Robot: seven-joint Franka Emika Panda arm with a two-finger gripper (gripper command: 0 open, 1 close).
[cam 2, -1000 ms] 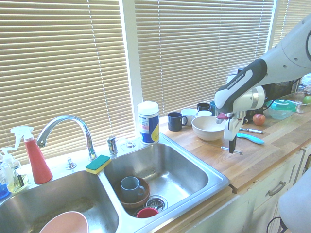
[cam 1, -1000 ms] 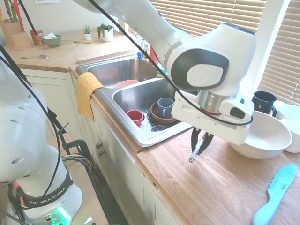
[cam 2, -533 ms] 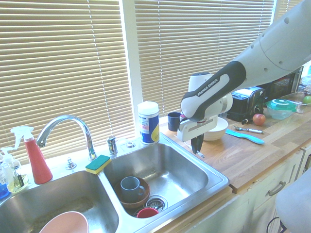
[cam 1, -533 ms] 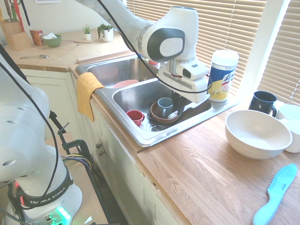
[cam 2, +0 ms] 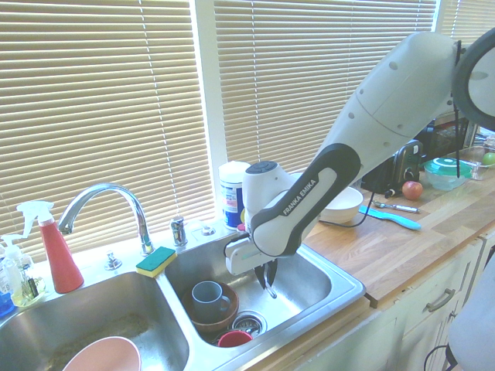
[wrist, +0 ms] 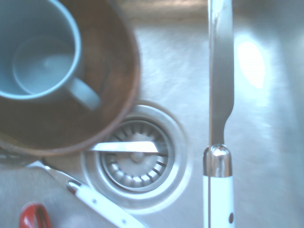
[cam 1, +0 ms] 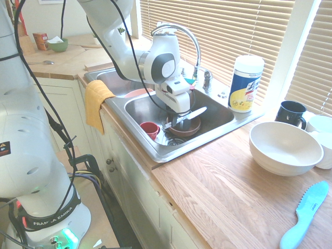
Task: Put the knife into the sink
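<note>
Hand (cam 1: 179,123): pinching the knife (cam 1: 197,112) | knife: above the sink's (cam 1: 174,153) drain-side basin, blade toward two o'clock in first exterior view | same view, from drain (cam 1: 175,141): red mug (cam 1: 150,129) at ten, brown bowl (cam 1: 191,127) at one, light-blue serrated knife (cam 1: 305,215) at four

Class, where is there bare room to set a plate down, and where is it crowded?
The bare wooden counter between the sink, white bowl and blue serrated knife. Crowded: the basin around the mug and red cup.
</note>
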